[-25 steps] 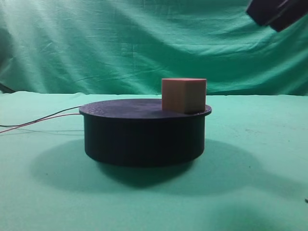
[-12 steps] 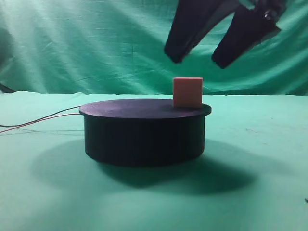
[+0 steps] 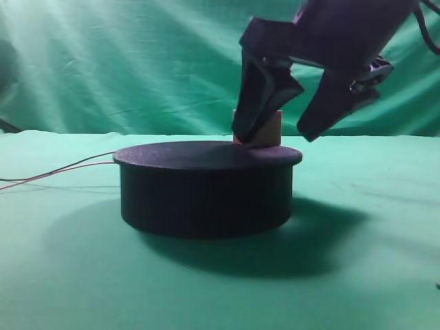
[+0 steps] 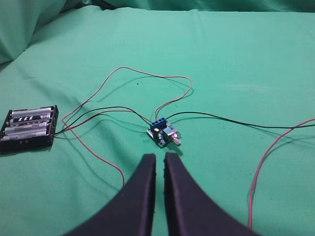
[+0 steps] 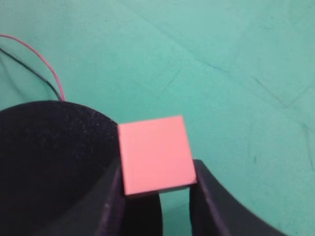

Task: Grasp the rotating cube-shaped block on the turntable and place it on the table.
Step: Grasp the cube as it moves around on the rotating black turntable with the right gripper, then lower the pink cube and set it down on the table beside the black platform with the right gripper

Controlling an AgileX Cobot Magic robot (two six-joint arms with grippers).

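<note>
The salmon-pink cube-shaped block (image 3: 274, 129) stands on the right part of the black turntable (image 3: 206, 185), half hidden behind one dark finger. My right gripper (image 3: 275, 135) is open and straddles the block, one finger on each side. In the right wrist view the block (image 5: 155, 152) sits between the fingers of the right gripper (image 5: 156, 176) at the edge of the turntable (image 5: 44, 157), close to the left finger. My left gripper (image 4: 159, 157) is shut and empty above the green table (image 4: 236, 59); it does not show in the exterior view.
Thin red and black wires (image 3: 55, 172) run left from the turntable over the table (image 3: 371, 275). Ahead of the left gripper lie a small circuit board (image 4: 164, 133), a black battery holder (image 4: 29, 129) and looping wires (image 4: 147, 73). A wrinkled green backdrop (image 3: 137, 62) hangs behind.
The right gripper came down from the upper right and now has its open fingers on either side of the block. The block rode the turning disc a little to the left.
</note>
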